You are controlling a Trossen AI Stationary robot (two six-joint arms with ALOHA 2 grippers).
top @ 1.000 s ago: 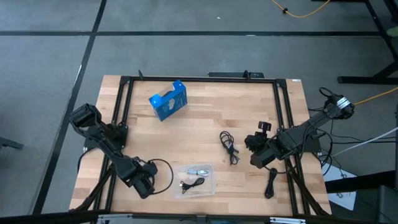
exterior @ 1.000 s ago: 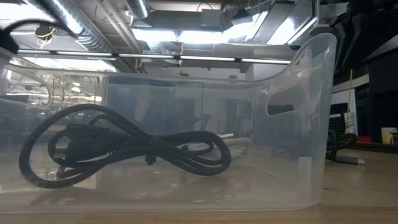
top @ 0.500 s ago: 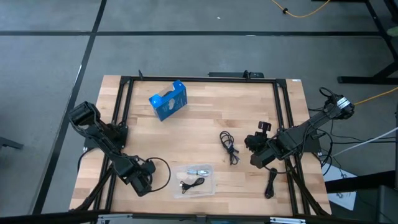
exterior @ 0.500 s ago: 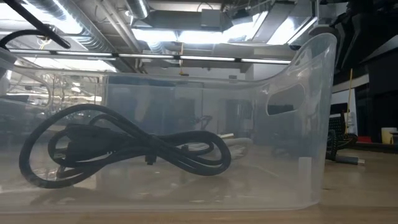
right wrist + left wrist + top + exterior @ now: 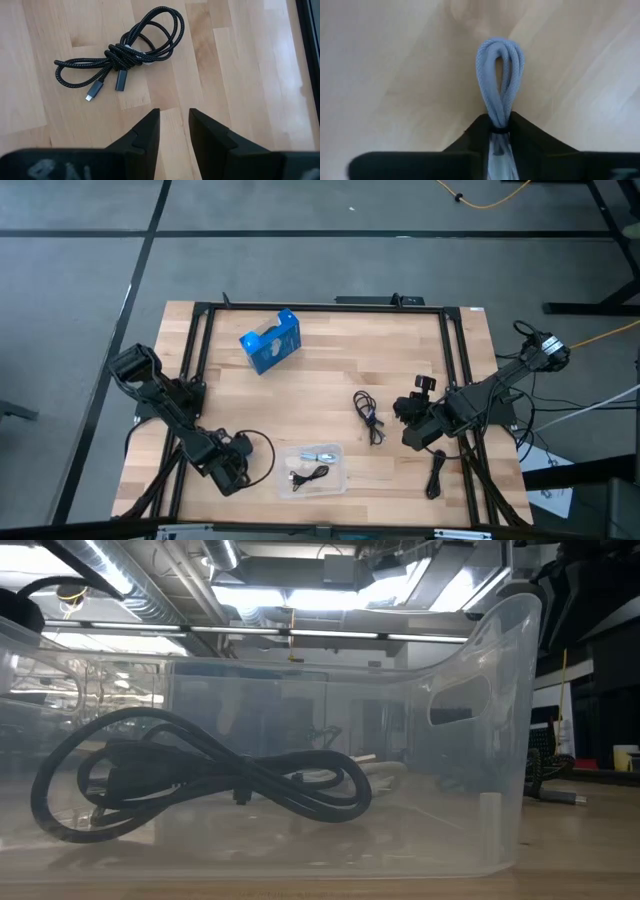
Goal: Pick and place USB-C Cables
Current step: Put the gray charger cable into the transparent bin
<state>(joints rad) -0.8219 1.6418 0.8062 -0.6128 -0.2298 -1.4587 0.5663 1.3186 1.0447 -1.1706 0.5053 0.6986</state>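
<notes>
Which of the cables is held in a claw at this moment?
The light grey cable, pinched in the left claw left of the clear tray. All other cables lie free.

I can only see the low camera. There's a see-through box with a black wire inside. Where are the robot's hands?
Observer: The left gripper is just to the left of the clear tray, shut on a light grey cable.
Operator: Is the other hand holding one too?
Observer: No. The right gripper is open and empty, pointing at a black braided cable on the wood.
Operator: Any more wires outside the box?
Observer: Yes, another black cable lies near the table's right edge.
</notes>
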